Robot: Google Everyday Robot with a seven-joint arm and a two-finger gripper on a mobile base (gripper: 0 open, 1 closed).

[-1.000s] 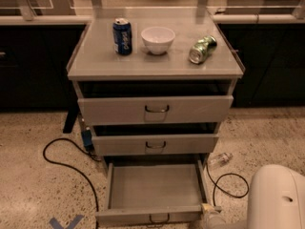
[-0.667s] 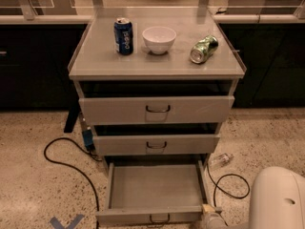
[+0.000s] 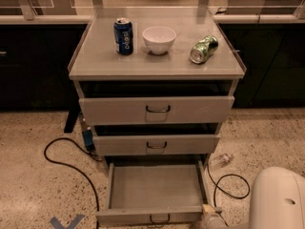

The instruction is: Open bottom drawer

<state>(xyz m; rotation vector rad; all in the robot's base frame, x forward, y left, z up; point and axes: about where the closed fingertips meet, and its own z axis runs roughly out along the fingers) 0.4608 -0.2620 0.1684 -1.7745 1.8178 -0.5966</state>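
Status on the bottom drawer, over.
Shallow grey bottom drawer pulled out. Gripper low at its front right corner. Black cable on floor left, not blocking.

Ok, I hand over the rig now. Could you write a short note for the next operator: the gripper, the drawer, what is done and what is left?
The gripper is low at the picture's bottom edge, by the right front corner of the bottom drawer. Whether it touches the drawer cannot be told.
The bottom drawer is pulled well out, and nothing shows in its tray.
Done: the drawer looks open.
Left: probably only to draw the white arm back from the drawer front.
On the cabinet top stand a blue can and a white bowl, and a green can lies on its side. None of them is part of the job.
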